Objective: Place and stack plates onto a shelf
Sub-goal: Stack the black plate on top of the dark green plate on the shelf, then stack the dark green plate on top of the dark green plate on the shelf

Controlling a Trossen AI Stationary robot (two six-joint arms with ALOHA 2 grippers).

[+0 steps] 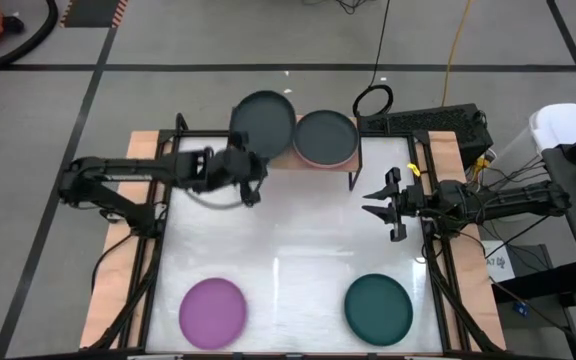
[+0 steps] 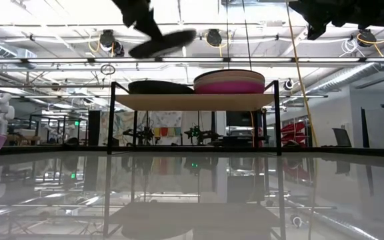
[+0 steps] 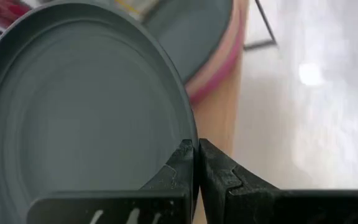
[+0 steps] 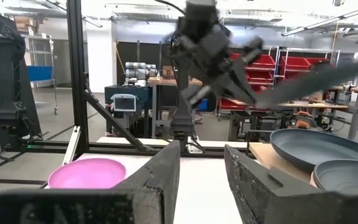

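two plates (image 1: 213, 309) on table; left tool (image 1: 249, 172) grips one charcoal plate (image 1: 263, 124).

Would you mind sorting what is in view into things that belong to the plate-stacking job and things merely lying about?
Belongs to the job:
- charcoal plate gripped by the left gripper, held over the shelf
- stack of plates on the shelf
- purple plate and teal plate on the table
- right gripper, open, waiting

Lying about:
- coiled cable on the floor
- yellow cord
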